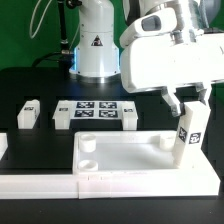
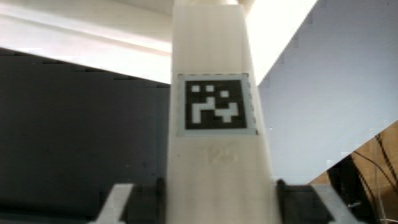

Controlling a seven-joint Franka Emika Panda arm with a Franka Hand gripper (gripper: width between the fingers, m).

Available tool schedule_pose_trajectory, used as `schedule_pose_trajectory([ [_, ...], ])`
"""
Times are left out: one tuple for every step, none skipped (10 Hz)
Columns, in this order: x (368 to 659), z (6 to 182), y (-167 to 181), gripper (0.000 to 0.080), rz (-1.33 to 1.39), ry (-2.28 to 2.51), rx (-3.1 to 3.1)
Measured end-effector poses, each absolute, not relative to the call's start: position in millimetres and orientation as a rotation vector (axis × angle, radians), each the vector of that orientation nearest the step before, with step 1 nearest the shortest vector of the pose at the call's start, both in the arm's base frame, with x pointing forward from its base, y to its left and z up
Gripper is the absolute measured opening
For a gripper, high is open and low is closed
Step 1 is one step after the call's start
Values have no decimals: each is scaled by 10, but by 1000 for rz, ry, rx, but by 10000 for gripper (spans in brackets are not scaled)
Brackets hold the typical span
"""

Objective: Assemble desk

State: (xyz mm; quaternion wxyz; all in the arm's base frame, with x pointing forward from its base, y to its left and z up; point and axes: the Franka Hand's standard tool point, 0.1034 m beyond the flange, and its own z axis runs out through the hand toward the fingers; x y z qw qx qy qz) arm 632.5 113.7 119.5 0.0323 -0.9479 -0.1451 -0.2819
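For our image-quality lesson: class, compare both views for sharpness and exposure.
Exterior view: fairly sharp, but the white desk top washes out, its rim edges faint. Wrist view: the leg, clamped in the gripper, looks soft and slightly blurred, its tag legible; part of the background is overexposed.

Arm (image 1: 98, 40): white, base column upright at rear | Wrist (image 1: 165, 60): bulky white housing at the exterior view's right, facing down | Hand (image 1: 189, 103): both fingers closed against opposite sides of an upright leg (image 1: 190, 130)
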Motion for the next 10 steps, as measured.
schedule_pose_trajectory([
  [6324, 1196, 1137, 290, -868, -447, -2918],
  [6325, 1197, 1137, 290, -868, -447, -2918],
  [6323, 1194, 1137, 391, -867, -447, -2918],
  [6323, 1193, 1137, 391, -867, -447, -2918],
  [6323, 1193, 1137, 527, -867, -447, -2918],
  [6323, 1192, 1137, 611, -867, -447, -2918],
  [6323, 1192, 1137, 611, -867, -447, -2918],
  [6323, 1191, 1137, 642, -867, -447, -2918],
  [6322, 1191, 1137, 647, -867, -447, -2918],
  [6322, 1191, 1137, 647, -867, -447, -2918],
])
